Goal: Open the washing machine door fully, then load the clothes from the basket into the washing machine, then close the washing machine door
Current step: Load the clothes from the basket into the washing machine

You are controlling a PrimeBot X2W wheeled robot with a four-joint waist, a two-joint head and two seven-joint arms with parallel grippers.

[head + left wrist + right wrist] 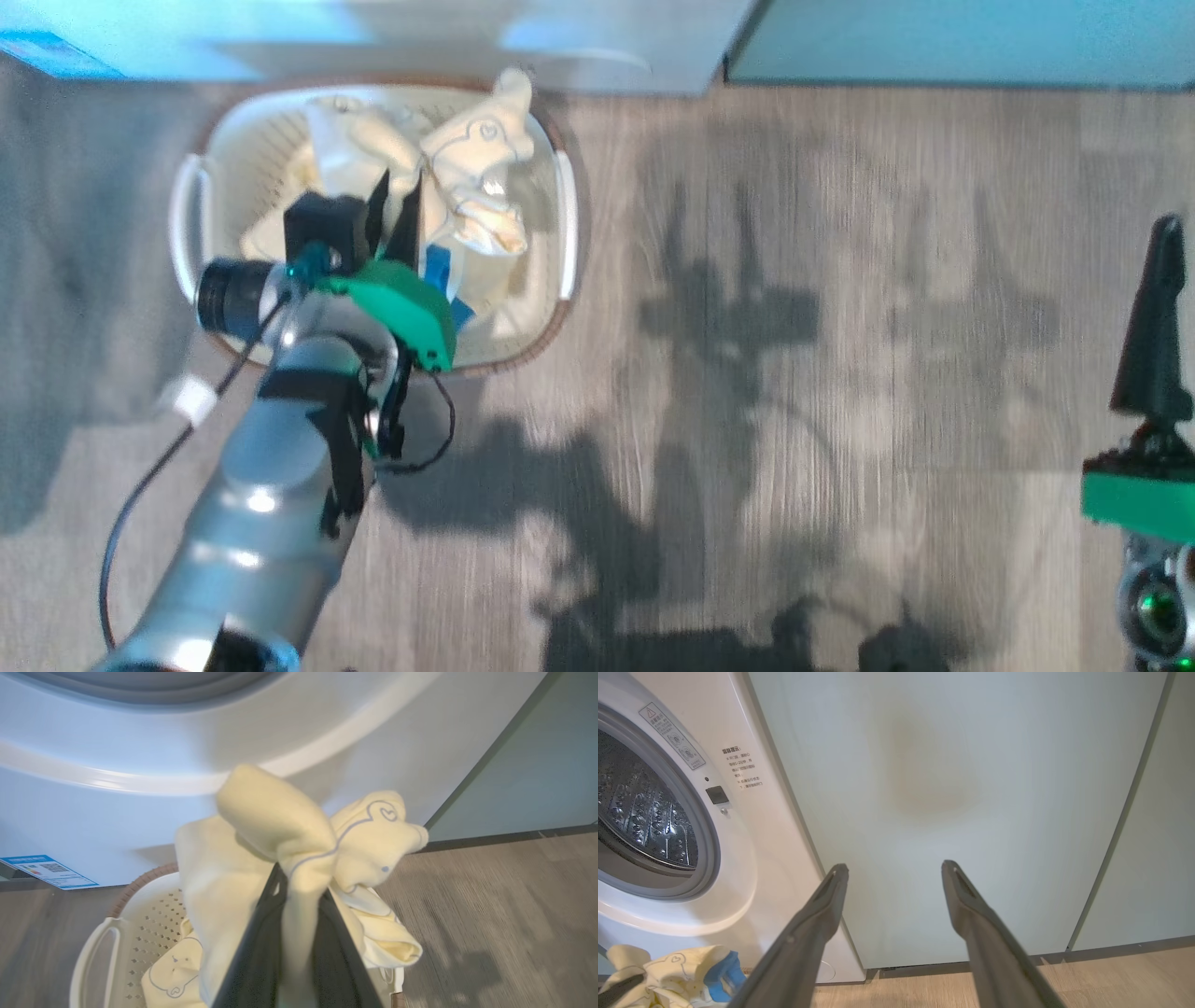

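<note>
While the left gripper (pixel 301 891) pinches a fold of the clothes (pixel 280 821), with its two dark fingers pressed almost together on the cloth, the loading step is, in my judgement, only at its start. The pinched pale yellow bunch stands up around and above the fingertips, and one loose end hangs down on the right side of them. Directly under the gripper is the basket (pixel 567 224). More yellow cloth with blue trim lies inside it, so several garments are left to move.

Just behind the basket rises the white front of the washing machine (pixel 140 826), with a small blue sticker (pixel 49 871) low on it. In the right wrist view the steel drum (pixel 640 807) is bare inside its grey ring, so I judge that the washing machine door is already swung open. I can see no clothes in the part of the drum that shows.

The right gripper (pixel 894 868) is well apart, with its fingers spread wide and nothing between them. It points at a pale cabinet door (pixel 948 812) beside the machine. Carrying the bunch up into the drum, fetching the rest and closing the door are not yet done.
</note>
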